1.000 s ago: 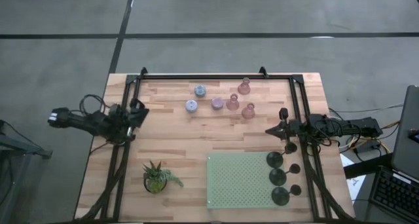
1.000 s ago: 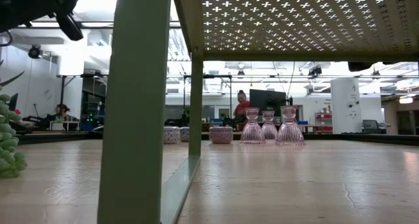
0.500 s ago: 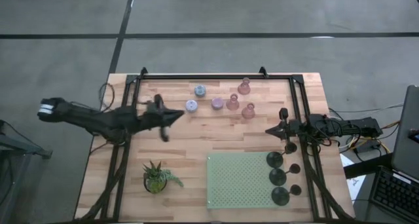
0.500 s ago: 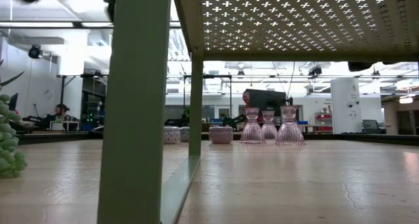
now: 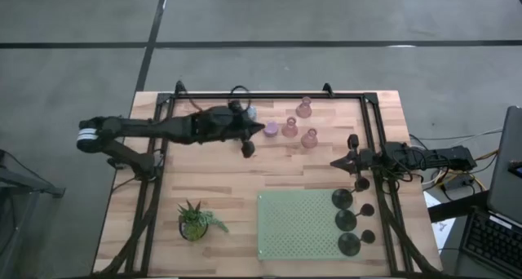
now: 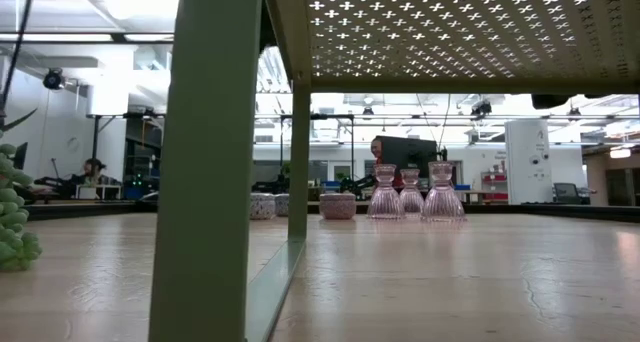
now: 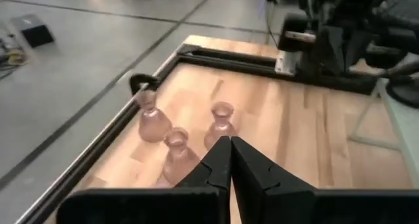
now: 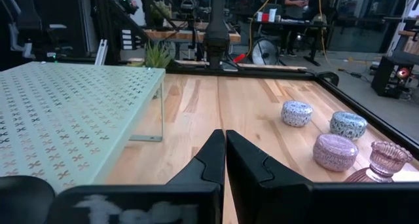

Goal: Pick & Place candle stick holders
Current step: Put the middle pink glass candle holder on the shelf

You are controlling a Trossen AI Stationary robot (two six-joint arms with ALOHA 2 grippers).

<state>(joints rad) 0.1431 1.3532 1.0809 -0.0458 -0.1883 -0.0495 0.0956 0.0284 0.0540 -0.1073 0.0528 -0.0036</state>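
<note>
Three pink bell-shaped candle stick holders [image 5: 289, 128] [image 7: 177, 155] stand on their bases at the table's far middle. A lilac round one [image 5: 271, 129] and two pale-blue ones [image 5: 249, 112] stand beside them. Three black round-based holders [image 5: 347, 220] sit at the right edge of the green perforated rack [image 5: 298, 223]. My left gripper [image 5: 262, 130] [image 7: 229, 145] is shut and holds nothing. It hovers above the table just left of the lilac holder, pointing at the pink ones. My right gripper [image 5: 334, 162] [image 8: 224, 135] is shut and waits at the table's right edge.
A small green potted plant [image 5: 194, 220] stands near the front left. A black metal frame [image 5: 261, 95] runs along the table's far and side edges. The rack stands on thin legs [image 6: 205, 162] at the front right. Bare wood [image 5: 245, 177] lies between it and the holders.
My left arm has swung out from the table's left edge toward the far middle. The gripper has tipped up toward level and now hovers by the lilac and pink holders. It has stayed shut. No holder has moved.
</note>
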